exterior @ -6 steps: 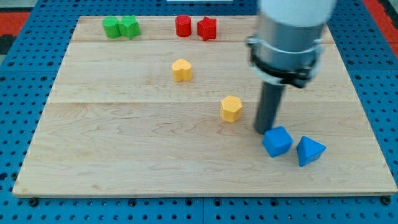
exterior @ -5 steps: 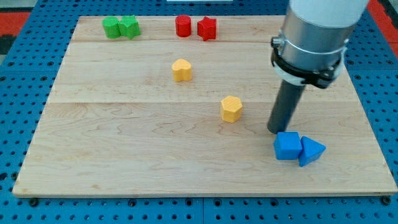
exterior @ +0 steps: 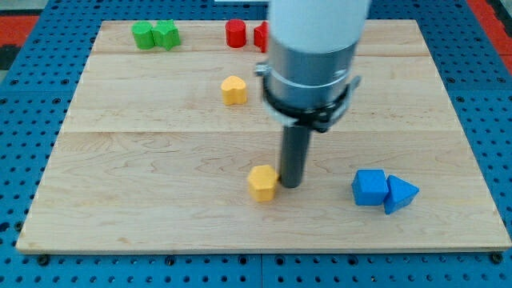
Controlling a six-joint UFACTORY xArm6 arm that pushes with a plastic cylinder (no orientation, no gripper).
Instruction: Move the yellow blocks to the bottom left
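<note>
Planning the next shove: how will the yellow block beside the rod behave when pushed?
The yellow block looks squat and flat-sided, so it should slide, not roll. My tip touches its right edge off-centre, so it may twist. The smooth board probably offers little drag.

White cylindrical arm housing [exterior: 318, 24] above, grey metal section ringed by black clamp [exterior: 308, 102], ending in straight dark rod [exterior: 294, 152].

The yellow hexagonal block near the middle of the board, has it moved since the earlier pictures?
Yes. The yellow hexagonal block went toward the view's bottom left, farther from the blue blocks. My tip is beside it, on its right.
</note>
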